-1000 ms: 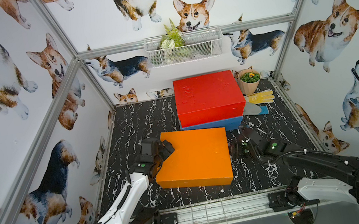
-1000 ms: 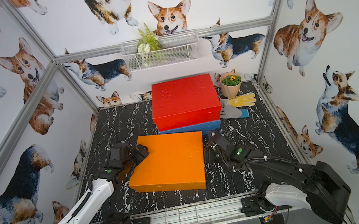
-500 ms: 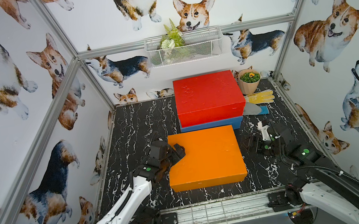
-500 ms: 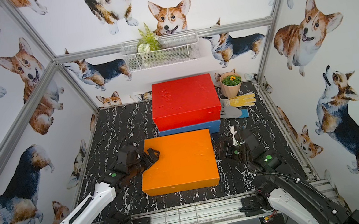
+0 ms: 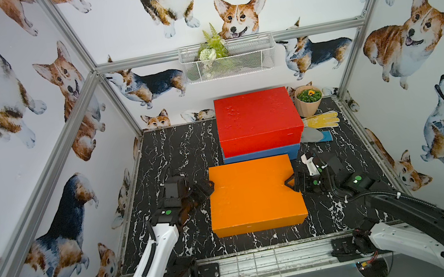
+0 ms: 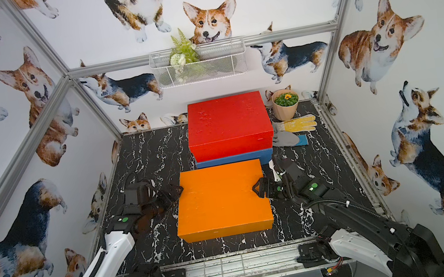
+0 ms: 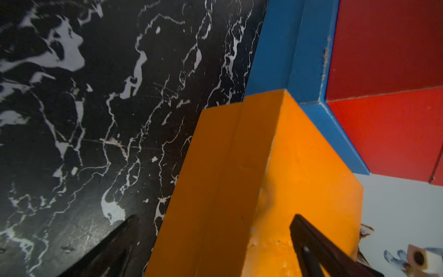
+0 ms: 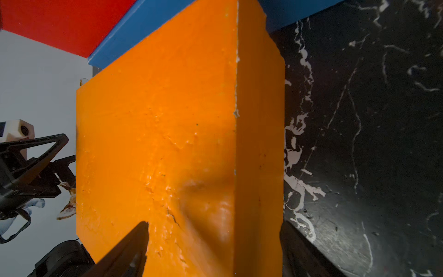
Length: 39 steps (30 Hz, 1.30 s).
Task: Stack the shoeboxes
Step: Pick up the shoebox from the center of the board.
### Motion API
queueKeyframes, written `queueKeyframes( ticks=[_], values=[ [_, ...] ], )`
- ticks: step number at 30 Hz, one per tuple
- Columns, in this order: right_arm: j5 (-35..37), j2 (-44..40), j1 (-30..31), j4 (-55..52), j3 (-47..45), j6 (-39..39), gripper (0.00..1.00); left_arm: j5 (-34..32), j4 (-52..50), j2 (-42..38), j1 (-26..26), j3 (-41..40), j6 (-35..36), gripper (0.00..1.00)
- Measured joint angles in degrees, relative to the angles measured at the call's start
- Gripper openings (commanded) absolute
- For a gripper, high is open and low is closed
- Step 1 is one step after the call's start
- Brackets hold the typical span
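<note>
The red shoebox [image 5: 255, 118] [image 6: 227, 123] sits on the blue shoebox [image 5: 260, 155] [image 6: 233, 158] at the back of the floor. In front of them lies the orange shoebox [image 5: 255, 197] [image 6: 222, 203], square to the stack and close against the blue one. My left gripper [image 5: 210, 188] [image 7: 215, 217] stands open astride its left edge near the back corner, one finger over the top. At the right edge my right gripper [image 5: 289, 184] [image 8: 213, 223] is open likewise, one finger over the top face and the other beside the side wall.
A potted plant [image 5: 308, 103], a yellow glove [image 5: 323, 120] and a grey glove [image 5: 310, 135] lie right of the stack. A wire basket [image 5: 227, 59] hangs on the back wall. Bare black marble floor [image 5: 174, 153] lies left of the boxes; walls enclose three sides.
The orange shoebox turned from skewed to square and shifted right, the left gripper staying at its edge. The right gripper drew back, then came in onto the right edge with its jaws widening.
</note>
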Motion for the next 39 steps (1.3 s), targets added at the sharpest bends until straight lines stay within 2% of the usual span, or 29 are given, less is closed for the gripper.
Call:
queueKeyframes(
  ticks=[9,19,24,30,39],
  values=[
    [-0.55,5.07,0.00,6.19,-2.10,0.57,0.90,7.72,6.14,2.64,0.35,-3.91,0.61,1.00],
    [-1.73,7.89,1.09,11.72,-2.58,1.70,0.89,11.43,12.39,4.87,-0.61,-6.34,-0.74,1.00],
    [-1.14,7.78,2.47,12.22,-2.62,2.36,0.85,9.68,12.96,4.50,-3.50,-6.36,-1.68,0.98],
    [1.55,7.23,4.20,9.97,-1.31,2.69,0.83,4.66,11.52,3.28,-7.89,-4.94,-3.23,0.87],
    [4.72,3.17,5.62,2.54,2.49,2.86,0.83,-0.35,3.02,0.33,-12.76,2.01,-4.09,0.85]
  ],
)
